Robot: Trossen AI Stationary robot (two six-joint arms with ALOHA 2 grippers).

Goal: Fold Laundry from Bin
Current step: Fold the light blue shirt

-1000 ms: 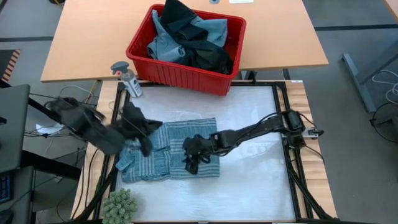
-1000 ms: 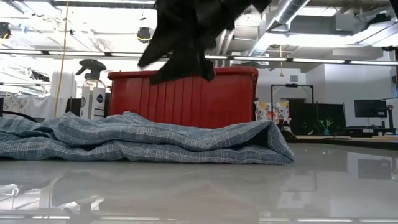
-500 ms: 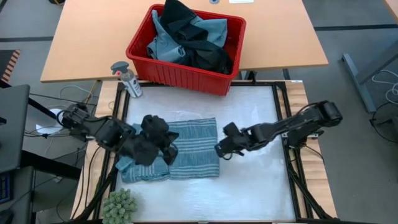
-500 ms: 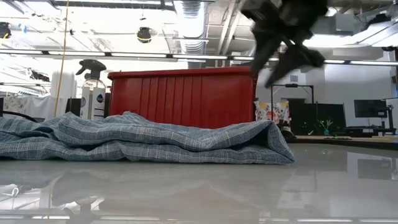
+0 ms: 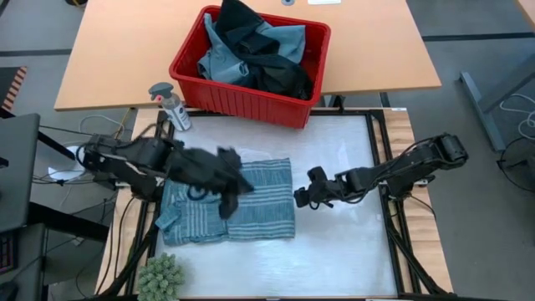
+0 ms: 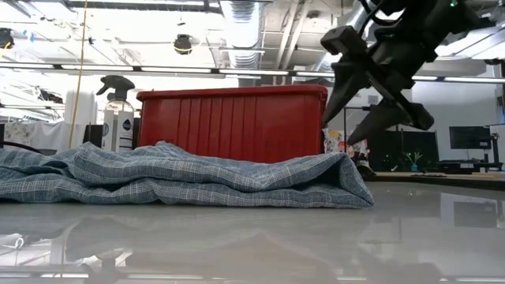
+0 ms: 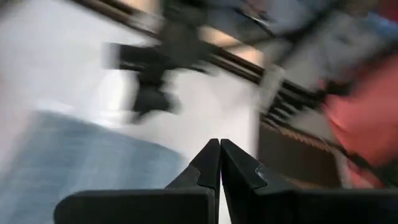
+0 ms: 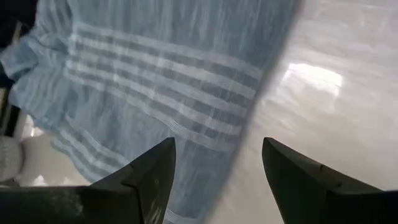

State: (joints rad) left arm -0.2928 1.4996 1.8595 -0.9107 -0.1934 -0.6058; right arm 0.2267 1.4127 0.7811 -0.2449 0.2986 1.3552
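Note:
A grey-blue striped garment of the laundry (image 5: 251,205) lies folded flat on the white table; the low view shows its rounded folded edge (image 6: 347,177). My left gripper (image 5: 238,186) hovers above the garment's middle, shut and empty (image 7: 219,149). My right gripper (image 5: 299,197) stands open just off the garment's right edge, above the table (image 6: 341,118), with the striped cloth (image 8: 155,81) below and ahead of its fingers (image 8: 217,180). The red bin (image 5: 188,84) stands on the wooden table beyond, with more laundry (image 5: 251,50) heaped in it.
A spray bottle (image 5: 170,104) stands at the table's far left corner, beside the bin. A green spiky ball (image 5: 160,276) sits at the near left corner. Dark frame rails (image 5: 386,201) run along the table's sides. Bare white tabletop (image 5: 343,251) lies right of the garment.
My right gripper has drawn back off the garment toward the table's right edge, rolled, and opened wider. My left gripper has swung from the garment's left edge toward the right, above its middle, staying shut. The garment lies as before.

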